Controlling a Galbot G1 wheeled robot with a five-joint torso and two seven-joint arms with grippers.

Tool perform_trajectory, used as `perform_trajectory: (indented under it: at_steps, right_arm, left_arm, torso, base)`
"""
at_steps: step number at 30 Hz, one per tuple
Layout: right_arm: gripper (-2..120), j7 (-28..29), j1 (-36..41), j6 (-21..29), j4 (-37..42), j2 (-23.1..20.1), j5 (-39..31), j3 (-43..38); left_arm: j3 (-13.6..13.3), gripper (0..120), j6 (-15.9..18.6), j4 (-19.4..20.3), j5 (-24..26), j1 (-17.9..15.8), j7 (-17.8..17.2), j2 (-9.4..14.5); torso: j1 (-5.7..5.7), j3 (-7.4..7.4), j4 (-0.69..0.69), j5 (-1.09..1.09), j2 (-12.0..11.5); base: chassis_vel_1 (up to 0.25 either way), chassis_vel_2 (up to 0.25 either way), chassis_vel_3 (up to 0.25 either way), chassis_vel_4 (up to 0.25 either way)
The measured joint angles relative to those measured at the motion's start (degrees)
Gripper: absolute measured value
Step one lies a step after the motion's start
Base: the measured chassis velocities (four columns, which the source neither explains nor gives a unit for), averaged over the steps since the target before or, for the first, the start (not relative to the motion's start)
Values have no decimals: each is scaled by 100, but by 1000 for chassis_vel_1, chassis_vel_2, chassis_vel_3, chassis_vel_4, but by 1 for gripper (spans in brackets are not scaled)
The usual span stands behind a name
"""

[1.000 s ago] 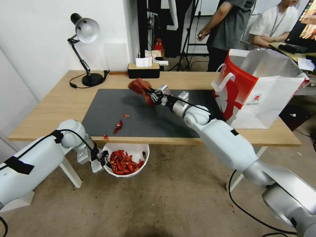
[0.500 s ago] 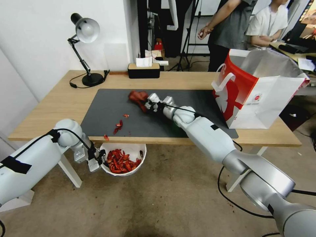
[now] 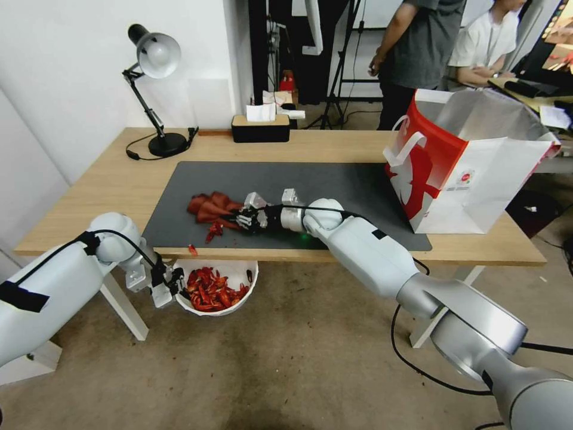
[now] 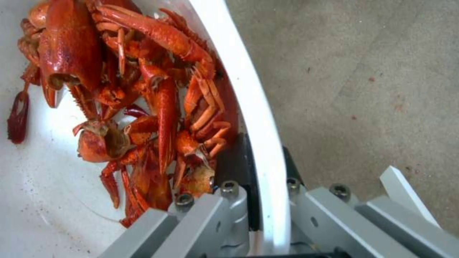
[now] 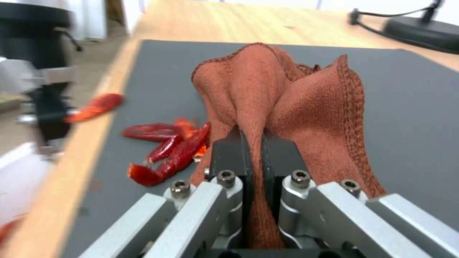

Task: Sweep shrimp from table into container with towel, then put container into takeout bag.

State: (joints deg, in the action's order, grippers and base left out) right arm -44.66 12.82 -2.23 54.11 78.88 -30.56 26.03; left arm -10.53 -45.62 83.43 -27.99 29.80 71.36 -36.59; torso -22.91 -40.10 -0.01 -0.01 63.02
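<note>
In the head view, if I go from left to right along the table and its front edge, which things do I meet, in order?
Left gripper → container under the table edge → towel → right gripper → takeout bag.

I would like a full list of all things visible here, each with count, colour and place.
shrimp: many, red-orange, most in the container; a few loose ones on the mat beside the towel, one on the table's front edge
container: one, white, below the table's front edge
towel: one, rust-red, on the mat
mat: one, dark grey, on the table
table: one, light wood
takeout bag: one, red and white, open, on the table's right end
desk lamp: one, black and silver, back left of the table
tissue box: one, black, at the table's back edge
left tool: shut on the container's rim
right tool: shut on the towel
</note>
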Motion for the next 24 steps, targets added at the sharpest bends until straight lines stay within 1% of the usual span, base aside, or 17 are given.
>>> perform_trajectory:
  at_steps: [3, 5, 13, 19, 21, 22, 24]
  right_arm:
    - [2, -133, 16, 0, 34, 4, -45, 20]
    - [2, -370, 63, 5, 96, 6, -60, 48]
    - [2, -643, 168, 37, 347, -133, -69, 119]
    - [2, -852, 240, 101, 626, -342, -94, 148]
    - [2, -989, 278, 191, 843, -481, -107, 171]
    - [2, -989, 278, 191, 843, -481, -107, 171]
    - [2, -1056, 331, 293, 1123, -625, -168, 207]
  left_arm:
    - [9, 0, -2, -2, 7, 3, -1, 9]
    - [15, 0, -2, 0, 9, 23, -1, 11]
    - [19, 0, -2, -5, 10, 23, -2, 14]
    - [25, 0, -2, -4, 12, 27, -4, 19]
    - [32, 0, 0, 5, 15, 37, -4, 37]
    - [32, 0, 0, 5, 15, 37, -4, 37]
    - [38, 0, 0, 9, 24, 51, -7, 54]
  torso:
    - [0, 0, 1, 0, 0]
    - [0, 0, 1, 0, 0]
    - [0, 1, 1, 2, 0]
    - [0, 1, 1, 2, 0]
    - [-2, -1, 1, 2, 0]
    - [-2, -1, 1, 2, 0]
    - [-2, -1, 0, 0, 0]
  base:
    - [0, 0, 0, 0]
    - [0, 0, 0, 0]
    - [0, 0, 0, 0]
    - [0, 0, 0, 0]
    - [0, 0, 0, 0]
    - [0, 0, 0, 0]
    - [0, 0, 0, 0]
